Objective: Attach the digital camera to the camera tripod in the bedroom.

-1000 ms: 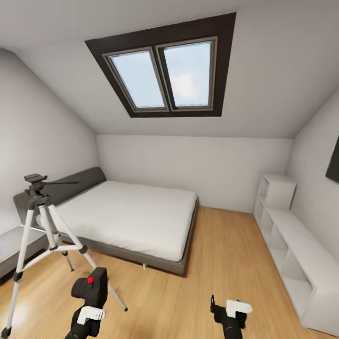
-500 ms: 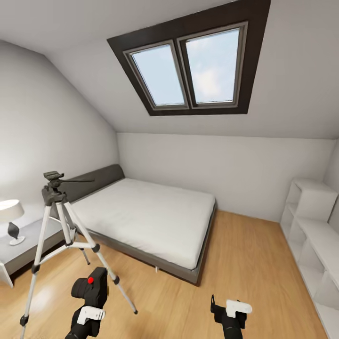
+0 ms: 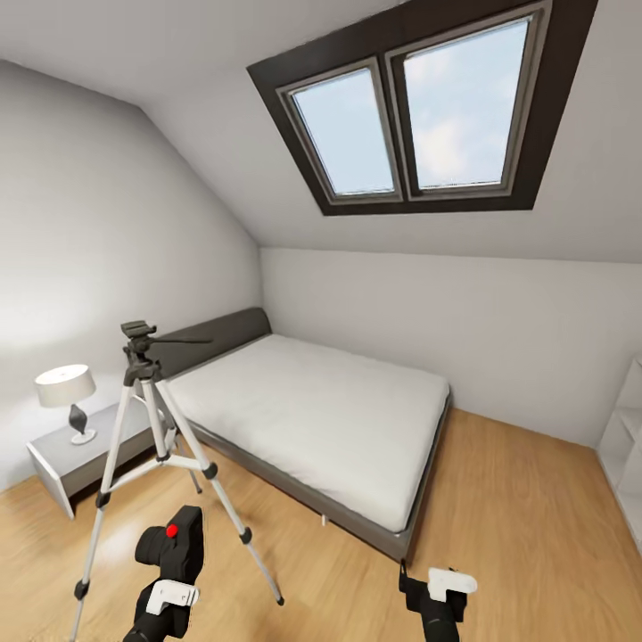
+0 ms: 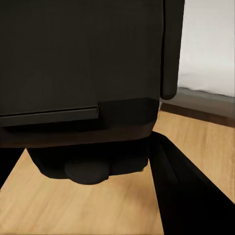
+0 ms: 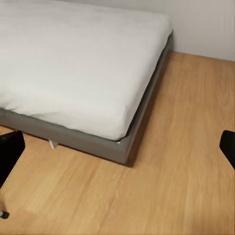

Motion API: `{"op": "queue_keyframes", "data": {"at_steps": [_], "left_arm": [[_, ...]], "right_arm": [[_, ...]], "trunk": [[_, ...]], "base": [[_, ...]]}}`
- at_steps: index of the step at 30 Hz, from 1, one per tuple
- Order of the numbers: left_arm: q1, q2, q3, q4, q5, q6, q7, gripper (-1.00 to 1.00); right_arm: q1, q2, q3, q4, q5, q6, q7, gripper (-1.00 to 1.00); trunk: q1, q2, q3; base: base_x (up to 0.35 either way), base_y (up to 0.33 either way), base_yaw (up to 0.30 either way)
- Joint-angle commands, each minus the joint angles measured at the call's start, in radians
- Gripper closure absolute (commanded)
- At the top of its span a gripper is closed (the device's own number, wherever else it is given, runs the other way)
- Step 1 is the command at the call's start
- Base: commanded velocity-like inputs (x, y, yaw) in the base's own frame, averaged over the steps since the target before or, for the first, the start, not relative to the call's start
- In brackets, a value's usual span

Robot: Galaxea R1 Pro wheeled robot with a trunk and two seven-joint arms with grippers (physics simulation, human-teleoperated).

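The left gripper holds the camera; the tripod stands just beyond it, the bed farther off.

I see a skylight with a dark frame set in the sloped ceiling. Against the left wall there is a grey nightstand, and on it stands a lamp with a white shade. At the far right edge I can make out a white shelf unit.
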Motion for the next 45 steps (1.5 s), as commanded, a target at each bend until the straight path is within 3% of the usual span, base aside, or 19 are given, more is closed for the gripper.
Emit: {"op": "queue_keyframes", "data": {"at_steps": [1,30,45], "left_arm": [[-0.001,-0.001,-0.005,0.004,0.010,-0.004,-0.006,1.00],[0.000,-0.001,-0.005,0.003,0.010,-0.004,-0.006,1.00],[0.000,-0.001,-0.004,0.004,0.010,-0.003,-0.006,1.00]], "right_arm": [[0.000,0.000,-0.001,0.001,0.003,-0.002,-0.004,-1.00],[0.000,0.000,-0.001,0.001,0.003,-0.003,-0.004,-1.00],[0.000,0.000,-0.001,0.001,0.003,-0.003,-0.004,-1.00]], "trunk": [[0.001,-0.001,-0.001],[0.001,-0.001,-0.021],[0.001,-0.001,-0.032]], "base": [[0.192,-0.009,0.275],[0.036,-0.001,0.275],[0.204,-0.169,0.275]]}}
